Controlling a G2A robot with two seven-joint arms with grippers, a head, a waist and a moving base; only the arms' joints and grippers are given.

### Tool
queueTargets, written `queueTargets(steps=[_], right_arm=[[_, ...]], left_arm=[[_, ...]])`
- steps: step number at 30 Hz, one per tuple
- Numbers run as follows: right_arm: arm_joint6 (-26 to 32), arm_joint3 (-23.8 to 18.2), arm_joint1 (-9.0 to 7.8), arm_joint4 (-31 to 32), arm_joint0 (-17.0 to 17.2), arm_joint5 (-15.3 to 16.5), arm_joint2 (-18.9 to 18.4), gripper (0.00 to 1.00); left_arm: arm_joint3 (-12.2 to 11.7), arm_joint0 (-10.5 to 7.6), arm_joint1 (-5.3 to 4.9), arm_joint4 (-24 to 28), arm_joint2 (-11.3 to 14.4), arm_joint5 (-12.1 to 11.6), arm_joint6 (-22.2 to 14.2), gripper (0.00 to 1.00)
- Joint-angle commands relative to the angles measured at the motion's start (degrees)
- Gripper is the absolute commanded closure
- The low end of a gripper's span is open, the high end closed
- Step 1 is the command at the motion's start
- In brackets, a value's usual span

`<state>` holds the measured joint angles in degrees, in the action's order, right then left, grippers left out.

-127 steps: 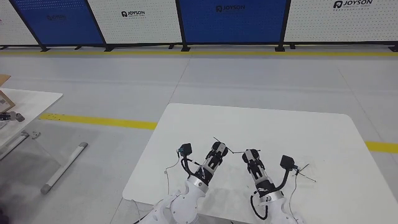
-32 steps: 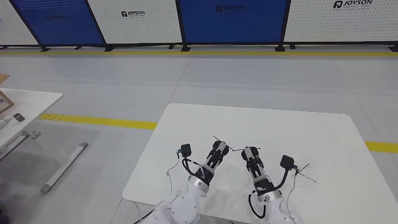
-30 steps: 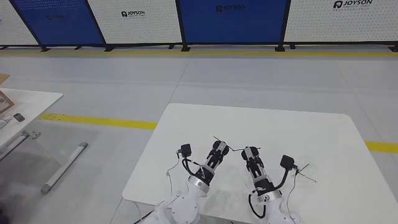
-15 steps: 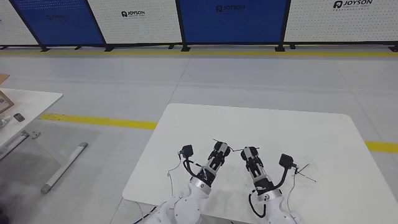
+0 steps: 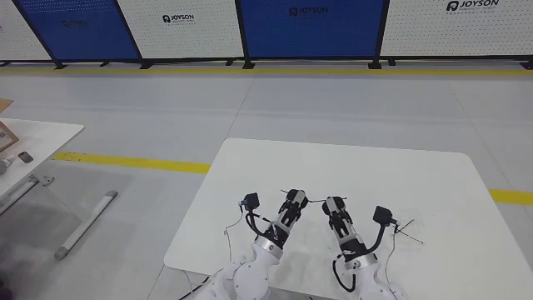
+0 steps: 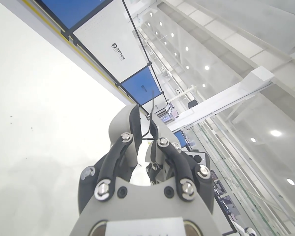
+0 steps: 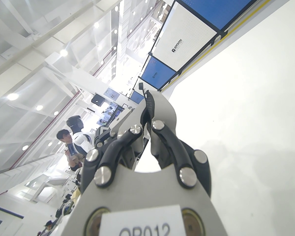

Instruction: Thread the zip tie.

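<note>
Black plastic zip tie [image 7: 140, 85] not yet threaded

Above the white table [image 5: 400, 175], the right gripper [image 7: 147, 96] clamps the tie's head end tight, while the left gripper [image 6: 143, 114], jaws drawn narrow, holds the thin tail. Tip and head sit apart; by the look of it, the insertion is all to come.

floor [image 5: 333, 108] grey, yellow lines [image 5: 133, 162] | wall: blue and white pegboard panels [image 5: 312, 8] | white table [image 5: 400, 175] | ceiling lights [image 6: 206, 67] on

Logo lettering on white panels [image 5: 458, 21], same on blue panels [image 5: 312, 29] — code label [image 7: 140, 222] on right gripper [image 7: 147, 98] base
</note>
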<state>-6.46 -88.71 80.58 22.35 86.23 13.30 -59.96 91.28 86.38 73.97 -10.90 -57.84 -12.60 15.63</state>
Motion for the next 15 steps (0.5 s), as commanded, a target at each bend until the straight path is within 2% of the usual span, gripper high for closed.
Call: queueTargets(steps=[1, 10, 13, 15], right_arm=[[-0.1, -0.1, 0.03, 0.0, 0.0, 0.0, 0.0, 1.0], [-0.4, -0.5, 0.16, -0.3, 0.2, 0.0, -0.2, 1.0], [-0.5, -0.5, 0.2, -0.4, 0.2, -0.1, -0.3, 1.0], [-0.5, -0.5, 0.24, -0.7, 0.2, -0.1, -0.3, 1.0]], left_arm=[[0.0, 0.03, 0.03, -0.2, 0.0, 0.1, -0.1, 0.9], [-0.2, 0.17, 0.21, -1.3, 0.1, 0.9, -0.7, 0.88], [-0.1, 0.24, 0.25, -1.5, 0.0, 0.9, -0.8, 0.92], [-0.1, 0.31, 0.28, -1.6, 0.0, 0.9, -0.9, 0.91]])
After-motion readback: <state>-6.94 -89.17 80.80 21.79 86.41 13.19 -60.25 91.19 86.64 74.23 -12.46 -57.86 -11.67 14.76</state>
